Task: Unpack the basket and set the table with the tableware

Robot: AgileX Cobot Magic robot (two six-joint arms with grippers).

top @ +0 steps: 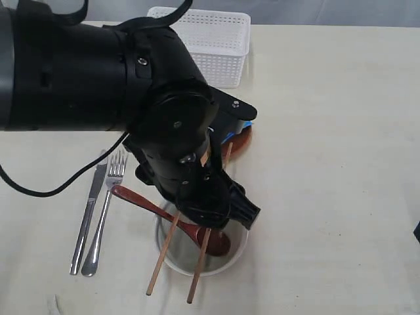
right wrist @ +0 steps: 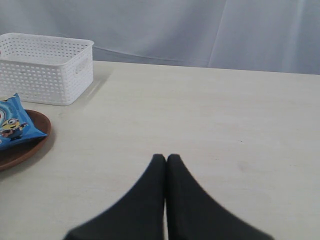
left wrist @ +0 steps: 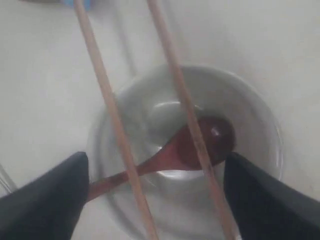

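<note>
While the left gripper [left wrist: 157, 162] hangs just above the pale bowl [left wrist: 250, 115], its two black fingers [left wrist: 45, 200] stand wide apart and grip nothing. Between them, two wooden chopsticks [left wrist: 107, 100] lie side by side across the bowl, clear of both fingers. A dark red-brown wooden spoon [left wrist: 210, 137] rests with its scoop inside the bowl and its handle out over the rim. In the exterior view that handle points toward a steel fork [top: 108, 197] and knife [top: 88, 213], which lie side by side on the cream table [top: 328, 164] left of the bowl. Past the arm, a brown plate [top: 241, 146] carries a blue chip bag [right wrist: 12, 125]. The white lattice basket [top: 216, 39] stands near the table's far edge, well apart from the bowl. The right gripper [right wrist: 166, 161] hovers over bare table, its fingers pressed together on nothing.
</note>
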